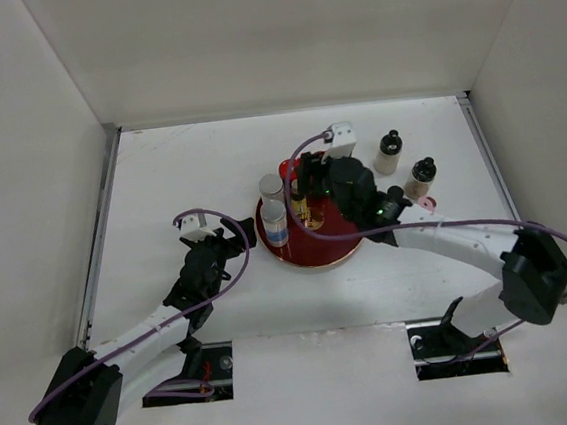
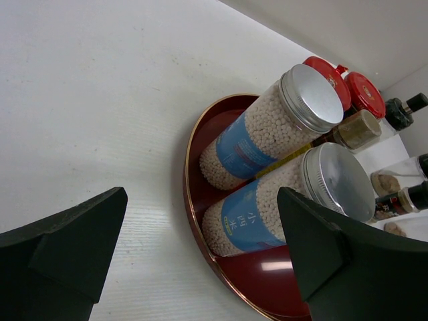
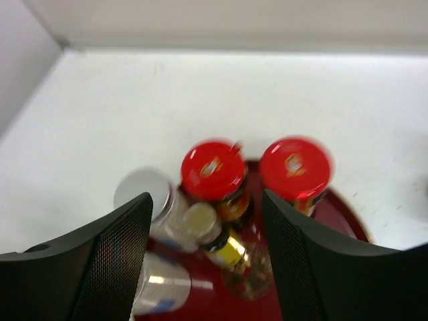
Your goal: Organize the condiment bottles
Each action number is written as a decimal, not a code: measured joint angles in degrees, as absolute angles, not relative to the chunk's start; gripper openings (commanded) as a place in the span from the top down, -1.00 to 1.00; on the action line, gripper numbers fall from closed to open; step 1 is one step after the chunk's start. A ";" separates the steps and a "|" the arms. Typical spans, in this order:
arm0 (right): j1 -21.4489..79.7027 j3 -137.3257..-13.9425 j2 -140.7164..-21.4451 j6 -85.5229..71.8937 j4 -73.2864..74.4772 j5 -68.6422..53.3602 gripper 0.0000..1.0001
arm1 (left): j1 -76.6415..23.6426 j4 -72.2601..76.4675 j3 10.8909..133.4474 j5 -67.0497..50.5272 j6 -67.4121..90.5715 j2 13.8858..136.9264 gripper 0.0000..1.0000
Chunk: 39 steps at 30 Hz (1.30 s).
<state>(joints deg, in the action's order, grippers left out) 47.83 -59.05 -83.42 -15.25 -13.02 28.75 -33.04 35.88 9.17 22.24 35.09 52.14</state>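
Note:
On the round dark-red tray point(image 1: 320, 256) stand two silver-capped, blue-labelled cylinders point(image 1: 271, 187) point(image 1: 275, 221), two red-capped jars point(image 3: 212, 169) point(image 3: 295, 167) and a tilted gold-capped bottle with a yellow label point(image 3: 231, 251). Three black-capped glass bottles point(image 1: 389, 152) point(image 1: 422, 179) stand on the table right of the tray. My right gripper point(image 1: 300, 176) point(image 3: 206, 200) is open and empty above the jars on the tray. My left gripper point(image 1: 243, 234) point(image 2: 200, 200) is open and empty at the tray's left rim point(image 2: 190, 187), facing the nearer cylinder point(image 2: 267, 214).
White walls close in the table at the back and on both sides. A small pinkish thing point(image 1: 426, 203) lies by the rightmost black-capped bottle. The right arm stretches over the tray's right half.

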 measured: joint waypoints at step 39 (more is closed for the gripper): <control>13.50 -70.06 -105.62 -14.83 -5.61 29.32 -0.50 | -33.15 36.23 9.17 22.24 35.09 53.25 -1.00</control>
